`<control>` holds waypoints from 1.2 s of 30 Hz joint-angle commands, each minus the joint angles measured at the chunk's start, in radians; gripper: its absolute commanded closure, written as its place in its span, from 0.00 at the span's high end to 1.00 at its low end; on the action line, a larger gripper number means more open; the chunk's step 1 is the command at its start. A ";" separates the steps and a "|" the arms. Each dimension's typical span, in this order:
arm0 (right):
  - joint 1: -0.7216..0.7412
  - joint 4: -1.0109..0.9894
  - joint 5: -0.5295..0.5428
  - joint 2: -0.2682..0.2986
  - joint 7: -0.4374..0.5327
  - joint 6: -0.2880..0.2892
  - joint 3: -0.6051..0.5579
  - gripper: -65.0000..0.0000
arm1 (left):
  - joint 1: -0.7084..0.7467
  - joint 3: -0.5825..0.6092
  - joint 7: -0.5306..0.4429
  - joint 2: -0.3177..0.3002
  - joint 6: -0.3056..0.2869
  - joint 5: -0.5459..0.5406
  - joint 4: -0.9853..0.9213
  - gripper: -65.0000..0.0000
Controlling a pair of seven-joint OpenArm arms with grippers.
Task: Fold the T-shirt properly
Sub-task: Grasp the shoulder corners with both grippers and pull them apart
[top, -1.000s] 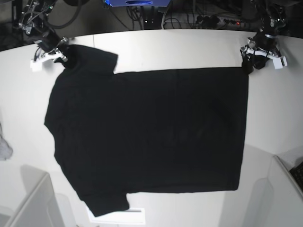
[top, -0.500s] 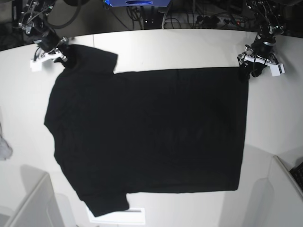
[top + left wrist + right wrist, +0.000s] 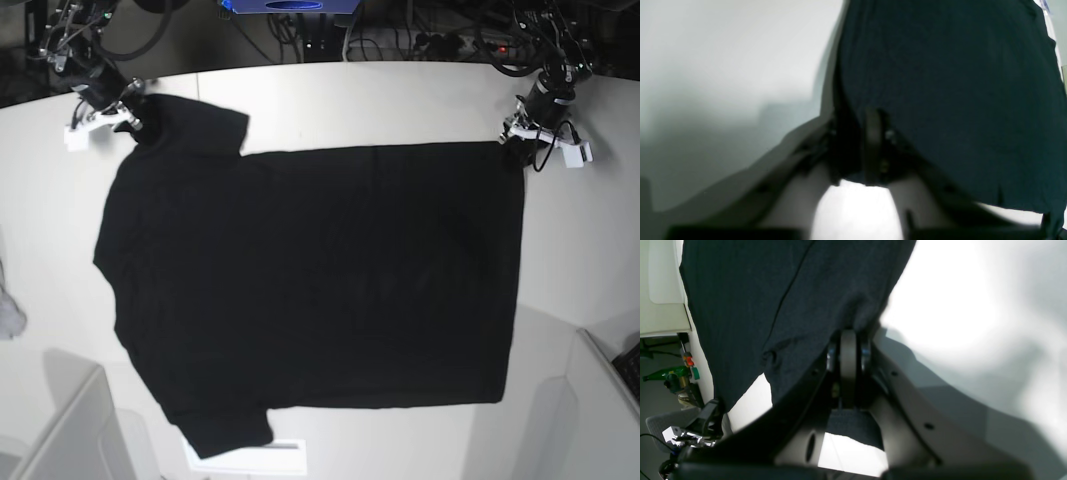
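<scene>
The black T-shirt [image 3: 310,280] lies flat and spread on the white table [image 3: 400,100], plain side up, collar end to the left. My left gripper [image 3: 518,148] is at the shirt's far right corner. In the left wrist view the left gripper [image 3: 870,133] is closing on the hem of the T-shirt [image 3: 957,83]. At the far left shoulder my right gripper [image 3: 135,124] holds the cloth. The right wrist view shows that gripper [image 3: 848,340] pinched shut on the edge of the T-shirt [image 3: 790,290].
A small grey-white cloth scrap [image 3: 8,315] lies at the table's left edge. A white sheet [image 3: 270,455] peeks out under the shirt's near sleeve. Grey bins stand at the lower left [image 3: 70,430] and lower right [image 3: 600,400]. Cables [image 3: 400,40] run behind the table.
My left gripper has moved slightly at the shirt's far right corner and is closing on it. The right gripper and the shirt have stayed put.
</scene>
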 commanded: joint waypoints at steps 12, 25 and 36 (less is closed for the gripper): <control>-0.024 -0.005 -0.111 0.006 -0.047 -0.039 0.006 0.00 | 0.036 0.074 0.008 -0.046 0.003 0.009 0.019 0.00; -0.141 0.153 -0.109 0.002 -0.045 -0.039 0.006 0.00 | 0.128 0.074 0.007 -0.063 -0.002 0.093 0.122 0.00; -0.227 0.268 -0.105 -0.002 -0.045 -0.037 0.006 0.00 | 0.211 -0.025 0.007 -0.078 -0.005 0.121 0.228 0.00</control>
